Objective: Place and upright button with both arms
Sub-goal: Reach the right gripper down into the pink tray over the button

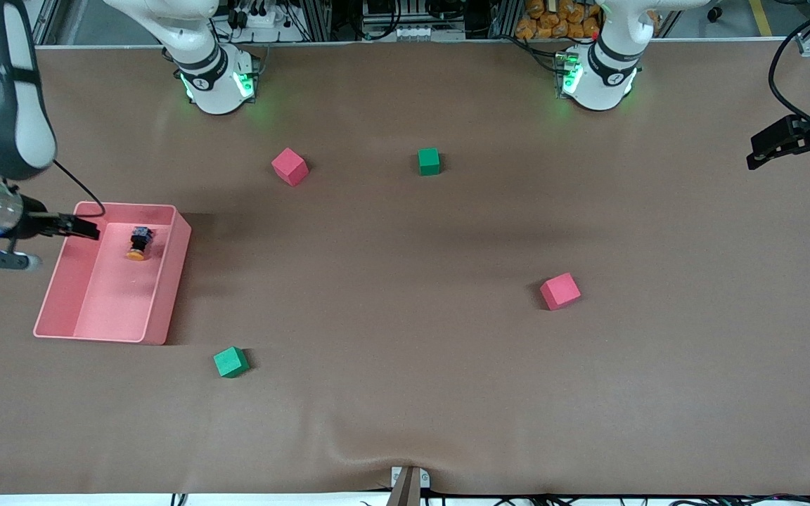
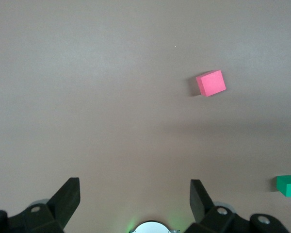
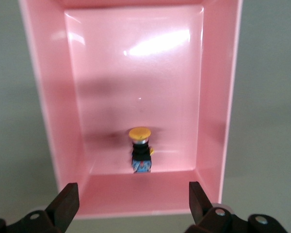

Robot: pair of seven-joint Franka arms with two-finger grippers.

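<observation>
Here's how my table sits right now. The tray [image 1: 166, 309] is down at the right arm's end, and the button [image 1: 139, 243] is in it, on its side, in the part farther from the front camera. The right gripper [image 1: 92, 230] hangs over the tray's farther corner. Cube A [image 1: 290, 166] and cube B [image 1: 429, 161] sit well apart, between the two bases and farther from the camera than the tray. Cube C [image 1: 560, 291] is nearer, toward the left arm's end. Cube D [image 1: 230, 362] is nearest, just off the tray's near corner. The left gripper [image 1: 756, 151] waits over the table's edge at the left arm's end.
</observation>
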